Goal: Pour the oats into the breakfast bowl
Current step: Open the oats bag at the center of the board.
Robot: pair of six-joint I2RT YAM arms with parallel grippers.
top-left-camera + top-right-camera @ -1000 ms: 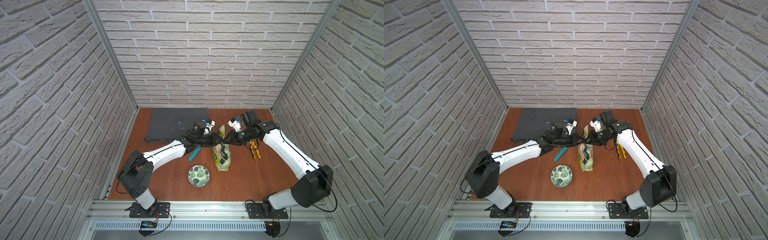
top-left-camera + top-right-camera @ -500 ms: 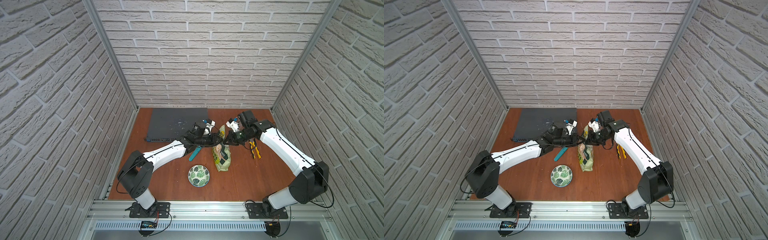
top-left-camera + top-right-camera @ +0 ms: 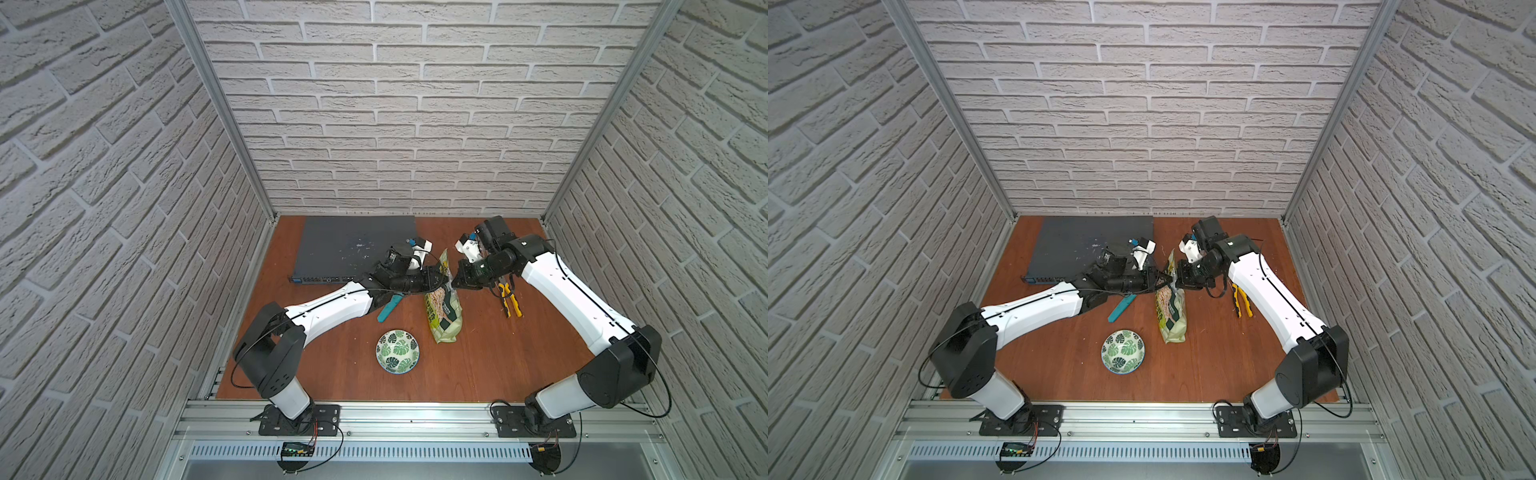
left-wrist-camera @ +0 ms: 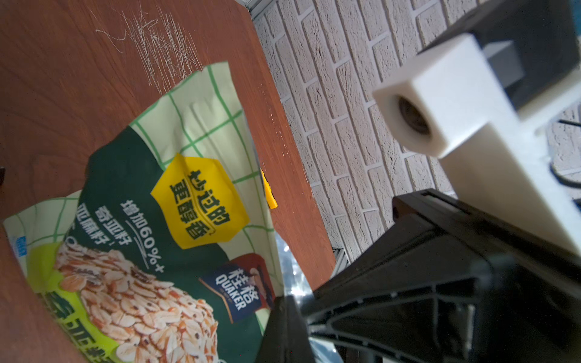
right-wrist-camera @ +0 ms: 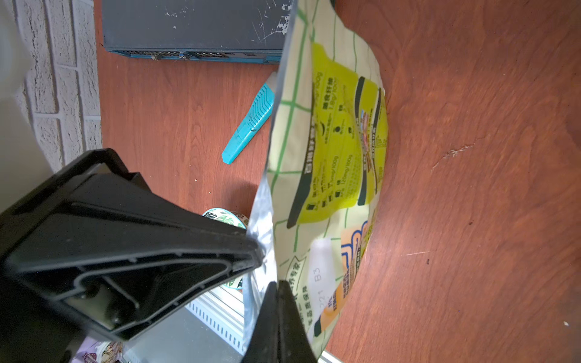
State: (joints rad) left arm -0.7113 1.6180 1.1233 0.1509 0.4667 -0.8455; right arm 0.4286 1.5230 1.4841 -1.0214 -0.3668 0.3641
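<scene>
Pale brick walls are enclosing a reddish wooden table (image 3: 478,365), and two white-and-black arms are reaching in from the front rail, meeting near the middle of the far half. A flat dark grey network box (image 3: 353,245) is lying at the back on the left arm's side. The green oat pouch (image 3: 442,311) is resting with its bottom end on the wood and its checkered top end raised between the two arms. The left gripper (image 3: 445,277) is pinching the pouch's top edge from one side with its fingers pressed together, and the right gripper (image 3: 456,282) is pinching the same edge from the opposite side, likewise clamped; both wrist views are showing silver lining caught between black fingertips. The oats themselves are staying hidden inside. The breakfast bowl (image 3: 397,351) is standing upright near the pouch's bottom end, apart from it, on the left arm's side and closer to the rail. A teal tool (image 3: 388,309) is lying partly under the left arm, and yellow-handled pliers (image 3: 510,300) are lying beside the right arm.
</scene>
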